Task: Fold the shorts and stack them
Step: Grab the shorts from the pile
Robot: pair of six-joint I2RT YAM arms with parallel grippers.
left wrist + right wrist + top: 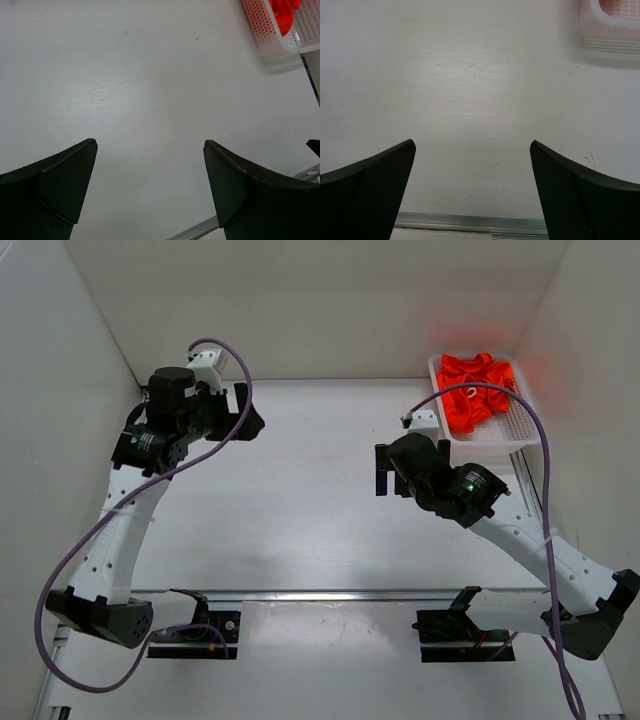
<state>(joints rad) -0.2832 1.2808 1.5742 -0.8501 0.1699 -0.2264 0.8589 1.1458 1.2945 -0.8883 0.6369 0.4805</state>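
Left end effector (150, 145) hung open over the desk (300, 500), its two dark fingers (60, 175) spread wide with nothing between them. Right end effector (472, 145) was the same: fingers apart, empty, held above bare white surface. Directly below and just ahead of each lay only the desk. No garment was within reach of either one.

Further out, ahead and to the right of the right end effector, stood the white perforated basket (520, 430), pushed into the far right corner near the wall. The red shorts (478, 388) lay in it as one crumpled heap, not yet folded or stacked. For the left end effector the basket was well apart, far ahead and to the right, across the desk.

The likely next step was a reach into the basket, and that looked like the risky part. The heap was tangled, so a pinch could bring up more than one pair, or only a loose edge that would slip out. The basket looked light, so cloth snagging on its holes could drag or tip it. The close wall left the right arm little room, and its purple cable (535, 455) ran past the basket rim
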